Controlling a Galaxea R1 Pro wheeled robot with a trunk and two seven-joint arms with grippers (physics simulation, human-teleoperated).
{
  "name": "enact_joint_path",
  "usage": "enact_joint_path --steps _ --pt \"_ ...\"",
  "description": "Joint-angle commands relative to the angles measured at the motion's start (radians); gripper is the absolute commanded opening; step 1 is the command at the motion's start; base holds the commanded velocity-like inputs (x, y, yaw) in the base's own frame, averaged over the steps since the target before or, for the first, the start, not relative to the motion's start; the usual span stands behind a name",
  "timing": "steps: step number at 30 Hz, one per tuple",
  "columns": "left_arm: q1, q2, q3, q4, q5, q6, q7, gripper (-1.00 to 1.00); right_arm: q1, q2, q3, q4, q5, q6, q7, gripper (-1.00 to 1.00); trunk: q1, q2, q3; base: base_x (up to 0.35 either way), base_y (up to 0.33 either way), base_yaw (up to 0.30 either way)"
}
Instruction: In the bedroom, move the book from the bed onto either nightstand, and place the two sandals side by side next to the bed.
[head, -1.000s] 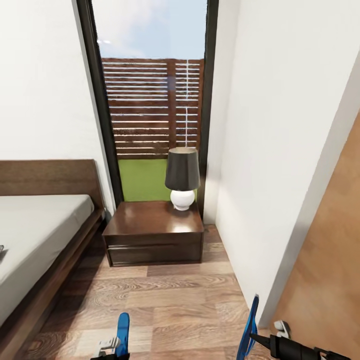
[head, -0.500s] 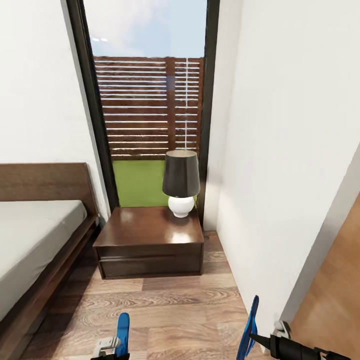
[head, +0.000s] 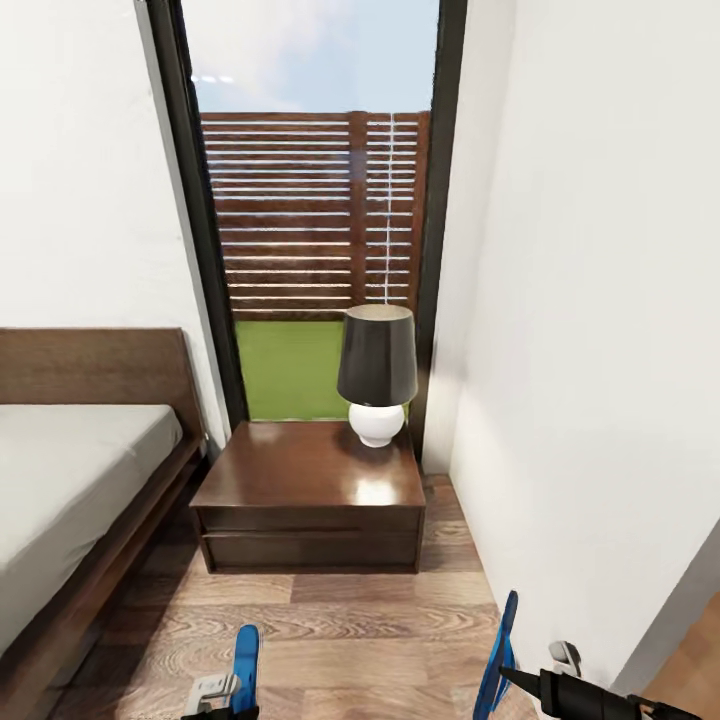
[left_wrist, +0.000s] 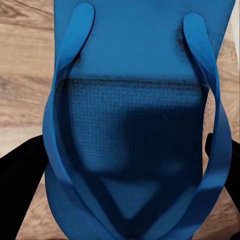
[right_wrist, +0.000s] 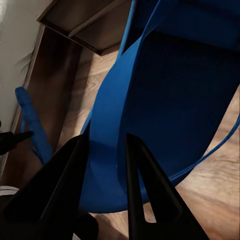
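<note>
Both sandals are up off the floor: left gripper (head: 222, 692) clamps one sandal (head: 245, 655), right gripper (right_wrist: 107, 150) pinches the other sandal (head: 497, 655). Bed (head: 70, 480) and nightstand (head: 310, 480) lie ahead; placing remains, and the book's move can't be judged.

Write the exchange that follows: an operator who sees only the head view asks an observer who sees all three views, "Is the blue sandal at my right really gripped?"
Observer: Yes. In the right wrist view the right gripper has a black finger on each side of the right sandal's strap, pinching it.
Operator: And the one at my left?
Observer: The left wrist view shows the left sandal with its strap side toward the camera. Both straps meet in a V, and the fingers of the left gripper show dark at its two sides.
Operator: What lies beyond it?
Observer: Wood-plank floor shows past its edges.
</note>
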Motion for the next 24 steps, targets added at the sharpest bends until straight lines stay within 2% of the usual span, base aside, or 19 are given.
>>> enact_joint_path --steps 1,24 --pt "-0.001 0.0 0.006 0.001 -0.011 -0.007 -0.001 -1.0 -0.001 0.0 0.008 0.003 -0.011 0.005 0.007 -1.0 0.0 0.0 -0.001 0.009 0.0 0.267" --pt "-0.001 0.0 0.006 0.001 -0.011 -0.007 -0.001 -1.0 -0.001 0.0 0.008 0.003 -0.011 0.005 0.007 -1.0 0.0 0.0 -0.001 0.001 -0.018 0.285"
